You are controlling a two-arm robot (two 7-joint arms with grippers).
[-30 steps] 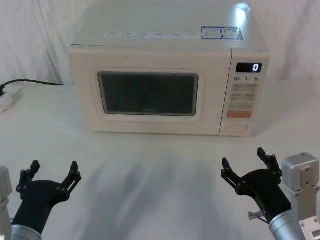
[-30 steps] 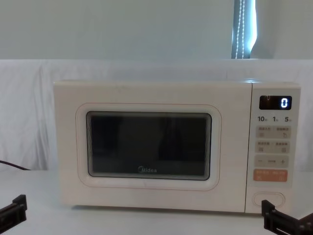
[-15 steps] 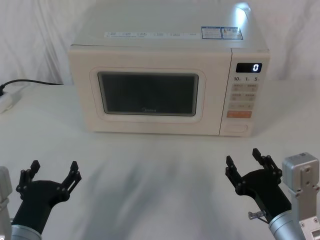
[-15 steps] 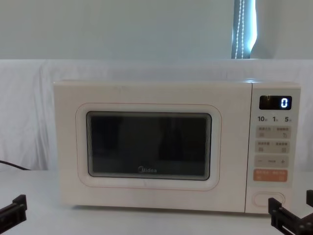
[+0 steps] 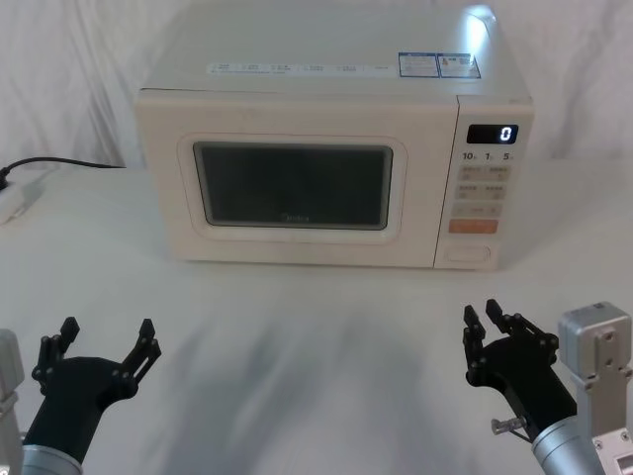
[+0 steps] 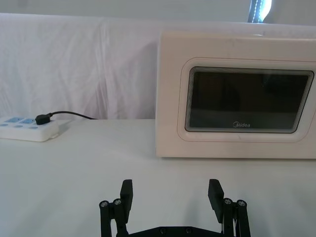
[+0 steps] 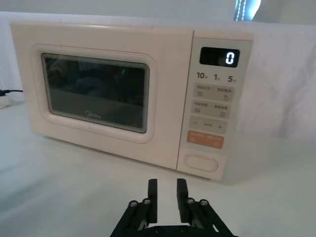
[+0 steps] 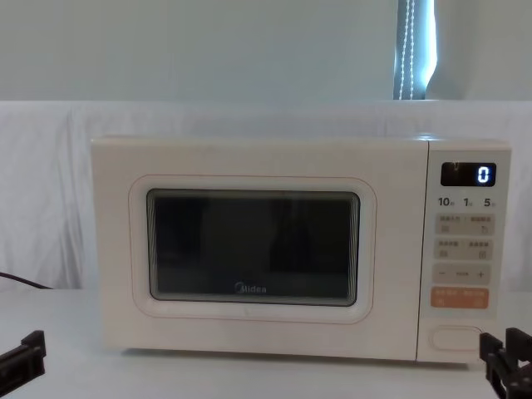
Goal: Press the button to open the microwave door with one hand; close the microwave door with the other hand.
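1. Far left: a power strip (image 6: pixel 27 127) sits on the table (image 5: pixel 297 336) with a black cable (image 5: pixel 59 163) plugged in, well apart from the action.

2. Low on the left, the left gripper (image 5: pixel 104 341) hovers above the table, fingers spread wide, holding nothing. It faces the left half of the microwave (image 5: pixel 326 59) and looks parked for now.

3. Centre stage: the door (image 8: pixel 249 249) is shut flush with the body, dark window and "Midea" logo facing the robot. Nothing has been opened yet, so the task looks to be at its very start.

4. Right of the door runs the control strip, with the display (image 5: pixel 493 134) reading 0 on top, keypad below, then the orange button (image 5: pixel 473 226), and at the very bottom the button (image 7: pixel 200 162), a blank cream pill lying with its long axis horizontal.

5. Low on the right, the right gripper (image 5: pixel 491 332) hangs above the table with its fingers drawn close, only a narrow gap between them (a good shape for poking, one would judge), pinching nothing.

6. The key relation: the button lies straight ahead of the right gripper and a little above it, near but not touching. The right arm is plainly the nearer one, so the press should fall to it, leaving the door to the left.
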